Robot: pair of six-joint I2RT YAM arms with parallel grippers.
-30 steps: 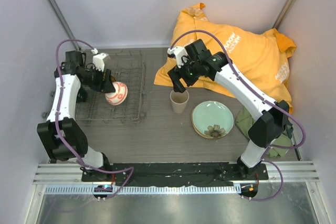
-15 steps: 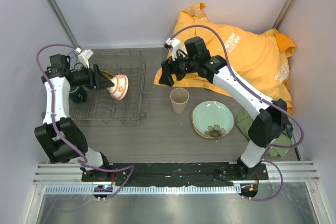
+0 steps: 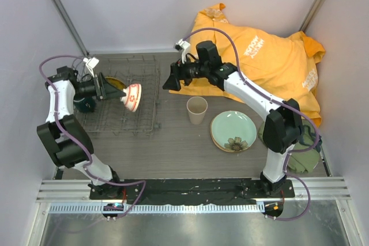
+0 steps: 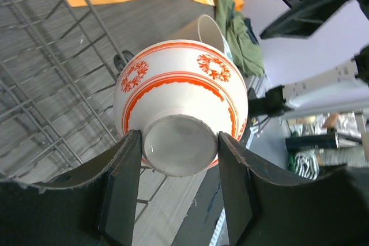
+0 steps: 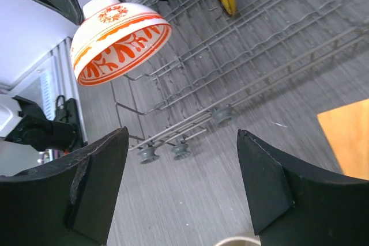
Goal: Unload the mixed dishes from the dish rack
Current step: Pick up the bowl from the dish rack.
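Bowl (image 3: 132,96) now lifted off rack (image 3: 147,120), my left tool (image 4: 179,142) clamped on its foot. Right tool (image 5: 181,136) has swung closer, wide open and empty; I judge a handover likely.

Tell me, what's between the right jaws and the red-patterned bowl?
Only the dish rack's wire edge lies there, beside the small white-and-red bowl; the top view shows it.

My fingers (image 4: 118,185) are black. The bowl (image 4: 181,93) is white with orange-red bands and flower rings; the rack (image 3: 145,118) grey, the cup (image 3: 197,109) beige, the plate (image 3: 233,128) pale green, flower-marked.
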